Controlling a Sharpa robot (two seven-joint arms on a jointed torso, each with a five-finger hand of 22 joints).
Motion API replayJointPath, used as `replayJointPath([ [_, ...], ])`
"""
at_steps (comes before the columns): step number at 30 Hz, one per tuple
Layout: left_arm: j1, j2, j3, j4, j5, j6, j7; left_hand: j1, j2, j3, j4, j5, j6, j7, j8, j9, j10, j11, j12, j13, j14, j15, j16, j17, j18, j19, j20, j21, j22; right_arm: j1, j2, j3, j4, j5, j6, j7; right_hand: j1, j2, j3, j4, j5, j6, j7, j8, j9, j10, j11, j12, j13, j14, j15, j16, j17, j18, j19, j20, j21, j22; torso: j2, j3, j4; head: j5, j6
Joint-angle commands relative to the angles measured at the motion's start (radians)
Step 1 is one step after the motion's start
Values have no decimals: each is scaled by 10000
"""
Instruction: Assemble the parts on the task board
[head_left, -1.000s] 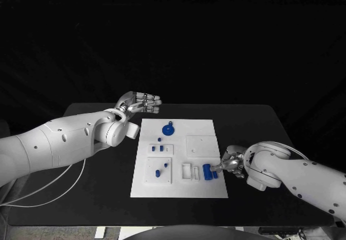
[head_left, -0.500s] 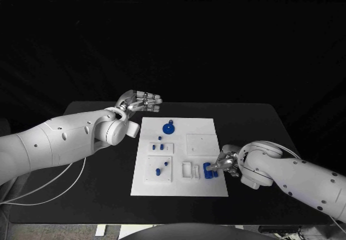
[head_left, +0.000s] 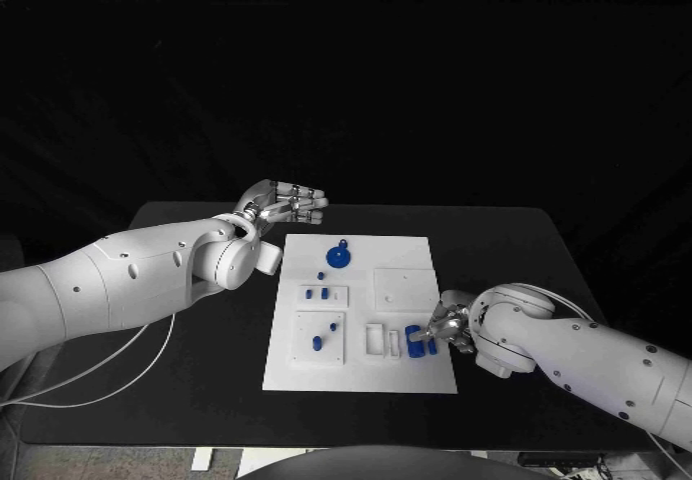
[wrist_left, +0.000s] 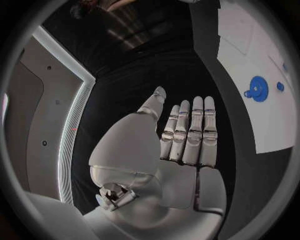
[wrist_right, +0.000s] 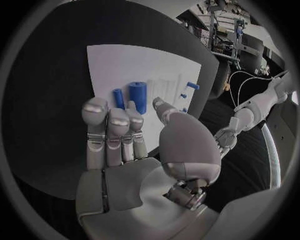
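Right hand (head_left: 447, 325) nearer task board (head_left: 361, 255), blue parts (head_left: 420, 342)

black table (head_left: 202, 380) under task board (head_left: 389, 255)

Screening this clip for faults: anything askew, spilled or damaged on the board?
Nothing stands out. The task board lies square on the table, its blue parts sit on it, and nothing looks spilled or broken.

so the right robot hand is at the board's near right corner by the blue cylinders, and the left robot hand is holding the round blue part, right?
Not quite. The left robot hand holds nothing: the left wrist view shows its fingers straight and empty, and the round blue part lies apart on the task board. The rest stands.
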Motion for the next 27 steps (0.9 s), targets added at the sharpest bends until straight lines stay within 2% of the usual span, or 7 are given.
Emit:
replayJointPath([
  [1, -9, 35, 6, 18, 44, 185, 33, -4, 66, -46, 7, -54, 79, -8, -5, 8, -13, 34, 42, 7, -52, 20, -23, -5, -46, 76, 8, -51, -14, -4, 94, -32, -98, -237, -70, 55, 28, -42, -2, -47, -21, -71, -13, -25, -5, 26, 43, -64, 15, 67, 30, -42, 10, -82, 457, 53, 6, 872, 7, 6, 7, 31, -17],
  [15, -9, 98, 2, 16, -5, 295, -10, -70, 45, -312, 90, -40, 78, -8, -4, 9, -88, 64, 46, 8, -112, 50, -24, -3, -33, 63, 40, -48, -104, -9, 587, -286, -631, -119, -118, 152, 27, 5, 104, -164, -21, -92, -3, -27, -7, 15, 48, -112, 35, 69, 27, -83, 22, -77, 455, 52, -18, 868, 5, 3, 1, 58, -48],
  [16, -9, 99, 2, 15, -8, 305, -18, -120, 22, -370, 123, -7, 77, -6, -3, 9, -98, 71, 47, 9, -119, 57, -24, -2, -35, 56, 47, -51, -111, -10, 610, -290, -655, -99, -112, 159, 30, 4, 107, -170, -21, -94, -3, -27, -7, 14, 49, -114, 36, 70, 27, -83, 23, -77, 455, 52, -20, 868, 5, 3, 3, 59, -46],
  [17, -9, 100, 2, 13, -13, 322, -33, -167, 11, -637, 186, 310, 66, -4, -4, 7, -115, 77, 53, 5, -133, 59, -20, 1, -29, 55, 59, -51, -129, -10, 647, -298, -690, -64, -98, 170, 34, 4, 111, -183, -20, -97, -3, -27, -7, 12, 50, -116, 37, 71, 27, -84, 24, -76, 455, 52, -24, 867, 7, 4, 4, 63, -51],
  [18, -9, 100, 1, 12, -17, 337, -46, -40, 162, -1042, 218, 336, 71, -19, -15, 3, -118, 71, 48, -1, -134, 54, -20, 1, -16, 60, 72, -41, -168, -11, 683, -306, -720, -24, -84, 182, 39, 0, 112, -201, -20, -94, 0, -24, -6, 13, 50, -110, 43, 69, 28, -91, 22, -76, 455, 52, -25, 867, 6, 3, 4, 62, -55],
  [27, -9, 97, -3, 7, -33, 399, -106, -15, 177, -1281, 236, 330, 43, 7, -5, 8, -153, 96, 52, 11, -157, 77, -20, 2, -16, 50, 74, -31, -218, -18, 882, -406, -772, 265, -152, 295, 75, 6, 122, -348, -16, -122, 9, -28, -4, 10, 57, -102, 70, 81, 34, -90, 47, -72, 461, 58, -20, 870, 0, -2, -10, 56, -89],
])
